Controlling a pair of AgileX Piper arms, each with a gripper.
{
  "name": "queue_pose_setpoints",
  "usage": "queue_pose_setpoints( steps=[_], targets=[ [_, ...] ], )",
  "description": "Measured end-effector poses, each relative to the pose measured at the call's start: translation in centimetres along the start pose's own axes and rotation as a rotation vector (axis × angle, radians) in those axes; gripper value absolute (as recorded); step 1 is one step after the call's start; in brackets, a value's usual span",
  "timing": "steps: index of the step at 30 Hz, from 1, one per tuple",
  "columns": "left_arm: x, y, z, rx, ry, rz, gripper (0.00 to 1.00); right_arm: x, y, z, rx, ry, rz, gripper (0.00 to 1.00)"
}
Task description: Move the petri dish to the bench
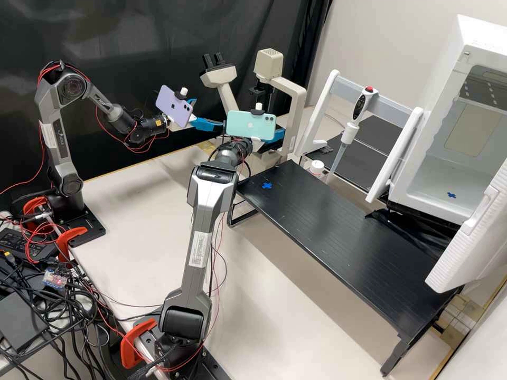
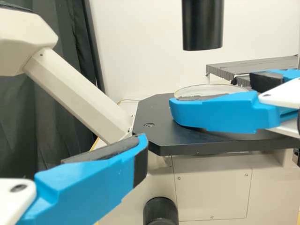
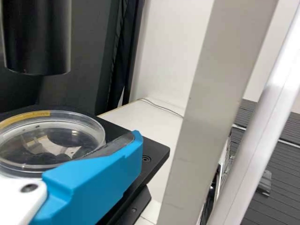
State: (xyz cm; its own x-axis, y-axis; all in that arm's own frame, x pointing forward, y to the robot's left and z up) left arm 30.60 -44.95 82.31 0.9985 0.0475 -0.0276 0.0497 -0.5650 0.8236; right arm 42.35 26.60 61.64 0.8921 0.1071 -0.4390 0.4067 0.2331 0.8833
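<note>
The dark grey left arm arches, its white left gripper's blue fingers apart; the dark grey right arm reaches forward, its white-and-blue right gripper's hold hard to judge.

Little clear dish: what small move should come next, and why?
Probably a gentle squeeze by the right gripper, to be sure of its hold before lifting. The dish is beside or against it, at the microscope's black platform, and I can't tell whether it is gripped.
</note>
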Motion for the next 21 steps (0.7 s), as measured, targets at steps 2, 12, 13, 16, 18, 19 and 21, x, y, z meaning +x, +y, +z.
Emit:
queue_pose_setpoints(
  steps=[2,12,13,16,18,19,21],
  targets=[
    [0.0,0.0,0.0,0.0,0.0,0.0,1.0,0.0,-0.02,0.0,0.0,0.0,-0.002,0.0],
    [0.0,0.0,0.0,0.0,0.0,0.0,1.0,-0.11,-0.43,0.12,0.019,-0.002,-0.039,0.0],
    [0.0,0.0,0.0,0.0,0.0,0.0,1.0,-0.16,-0.38,0.09,0.019,-0.002,-0.038,0.0],
    [0.0,0.0,0.0,0.0,0.0,0.0,1.0,-0.26,-0.35,0.08,0.02,-0.001,-0.041,0.0],
    [0.0,0.0,0.0,0.0,0.0,0.0,1.0,-0.5,-0.31,0.12,0.03,-0.003,-0.043,0.0],
    [0.0,0.0,0.0,0.0,0.0,0.0,1.0,-0.56,-0.31,0.24,0.03,-0.003,-0.044,0.0],
    [0.0,0.0,0.0,0.0,0.0,0.0,1.0,-0.62,-0.32,0.42,0.032,-0.005,-0.045,0.0]
  ],
)
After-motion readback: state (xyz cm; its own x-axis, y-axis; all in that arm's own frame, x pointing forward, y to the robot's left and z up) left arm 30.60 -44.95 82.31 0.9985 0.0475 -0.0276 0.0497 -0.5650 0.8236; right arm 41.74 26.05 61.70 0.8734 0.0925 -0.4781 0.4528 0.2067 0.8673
